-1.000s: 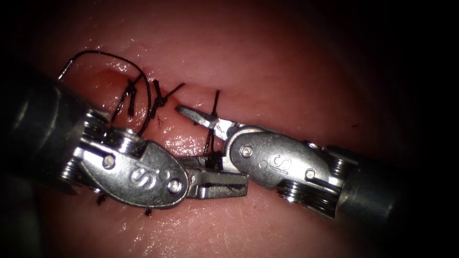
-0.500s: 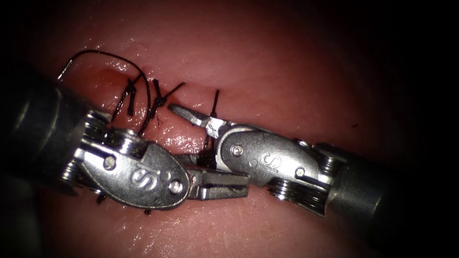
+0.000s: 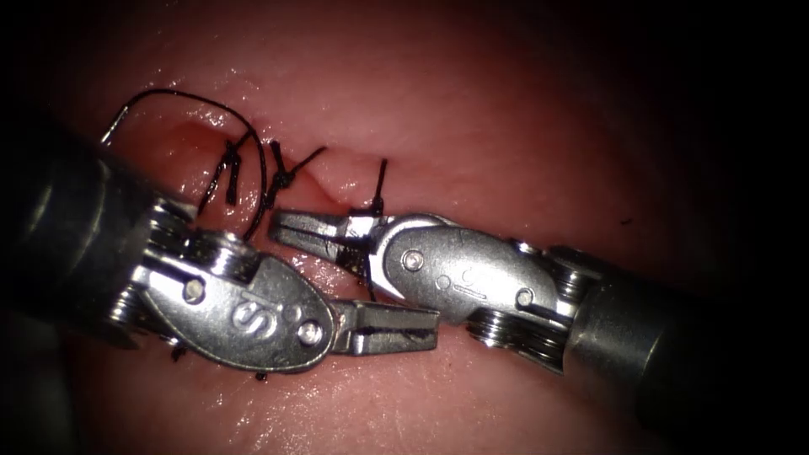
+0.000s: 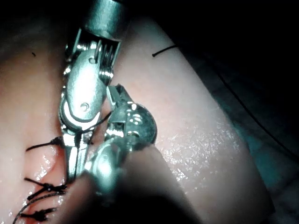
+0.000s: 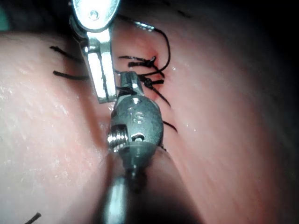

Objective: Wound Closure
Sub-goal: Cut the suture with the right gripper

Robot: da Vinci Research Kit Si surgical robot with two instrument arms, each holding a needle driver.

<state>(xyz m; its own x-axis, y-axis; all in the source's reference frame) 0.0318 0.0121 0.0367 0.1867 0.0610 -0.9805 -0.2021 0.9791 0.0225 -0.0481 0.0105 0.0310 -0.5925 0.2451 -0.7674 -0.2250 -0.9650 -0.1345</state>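
The cut (image 3: 337, 187) runs across the tissue (image 3: 506, 126) with tied stitches (image 3: 285, 179) along it. From the rightmost stitch a thread (image 3: 378, 181) drops toward me. My right tool (image 3: 276, 226) lies across it, pointing left, jaws shut on the thread close to their hinge. Lower down, my left tool (image 3: 431, 327) points right, jaws shut, with a dark bit of thread between them. In the left wrist view the right tool (image 4: 74, 161) is closed beside the stitches (image 4: 44, 187). In the right wrist view the left tool (image 5: 106, 95) lies shut next to the right tool's head (image 5: 135, 119).
A long loop of thread (image 3: 194, 99) arcs over the left end of the cut and comes down past the knots. Short cut ends (image 3: 229, 173) stick up from the earlier stitches. Red fluid (image 3: 187, 133) stains the left end. Both shafts crowd the near side of the cut.
The right tool moved left along the cut and its wide-open jaws closed across the thread. The left tool stayed put, still shut.
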